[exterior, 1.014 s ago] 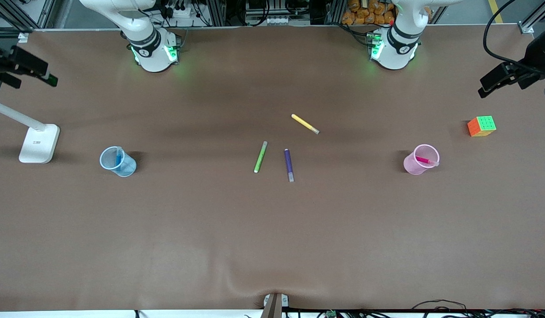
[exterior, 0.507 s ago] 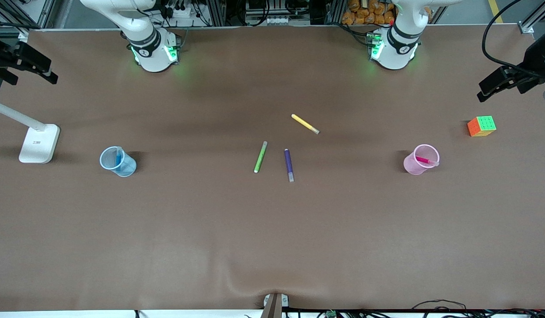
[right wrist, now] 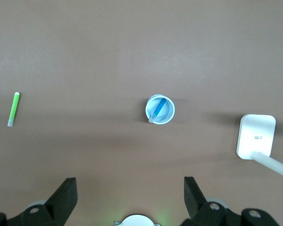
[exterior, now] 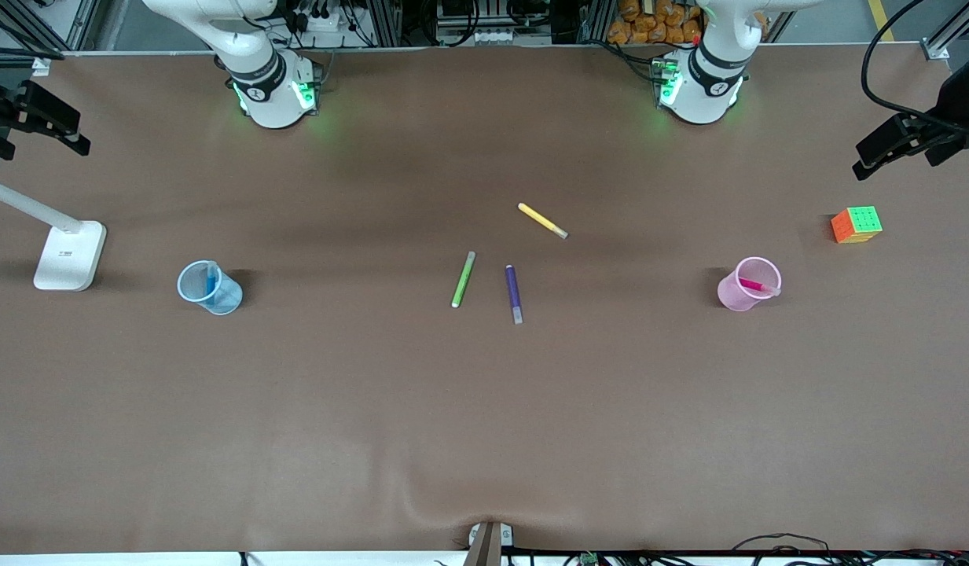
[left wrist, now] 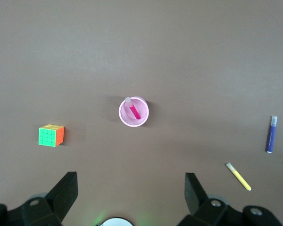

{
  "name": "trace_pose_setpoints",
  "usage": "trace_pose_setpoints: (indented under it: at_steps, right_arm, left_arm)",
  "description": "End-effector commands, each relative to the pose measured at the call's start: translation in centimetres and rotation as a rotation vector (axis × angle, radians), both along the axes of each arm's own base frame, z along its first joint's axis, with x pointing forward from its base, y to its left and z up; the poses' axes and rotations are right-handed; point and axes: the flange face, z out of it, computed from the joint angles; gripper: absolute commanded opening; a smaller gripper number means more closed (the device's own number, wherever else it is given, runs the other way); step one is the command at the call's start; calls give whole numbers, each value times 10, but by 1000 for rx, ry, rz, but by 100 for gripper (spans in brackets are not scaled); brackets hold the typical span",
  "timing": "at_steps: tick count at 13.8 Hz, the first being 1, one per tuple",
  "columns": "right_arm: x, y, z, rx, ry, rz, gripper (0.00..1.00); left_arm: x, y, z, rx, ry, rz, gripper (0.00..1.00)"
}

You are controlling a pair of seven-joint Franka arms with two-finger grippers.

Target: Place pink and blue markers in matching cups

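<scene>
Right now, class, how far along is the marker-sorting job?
Done: the pink marker stands in the pink cup, the blue marker in the blue cup. In hand: nothing; the left gripper and right gripper are open, high above the cups. Left: nothing.

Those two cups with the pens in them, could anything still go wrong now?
Possibly. The pink marker leans on the pink cup's rim, and the blue marker stands tilted in the blue cup; both light cups might tip if bumped. The left gripper and right gripper hang open high above them, so a careless descent could knock one over.
</scene>
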Motion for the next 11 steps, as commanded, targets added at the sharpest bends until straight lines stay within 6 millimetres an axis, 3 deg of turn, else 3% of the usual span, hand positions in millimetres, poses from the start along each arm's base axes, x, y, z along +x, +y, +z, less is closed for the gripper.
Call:
trace_pose_setpoints:
  at_steps: [1,11]
  right_arm:
    - [10,-4,7,-18,-10,10,100]
    - [9,-4,8,-22,-7,29,100]
  left_arm:
    - [1,4,6,1,11,-11,100]
    - [-3,2,0,4,56,-15,100]
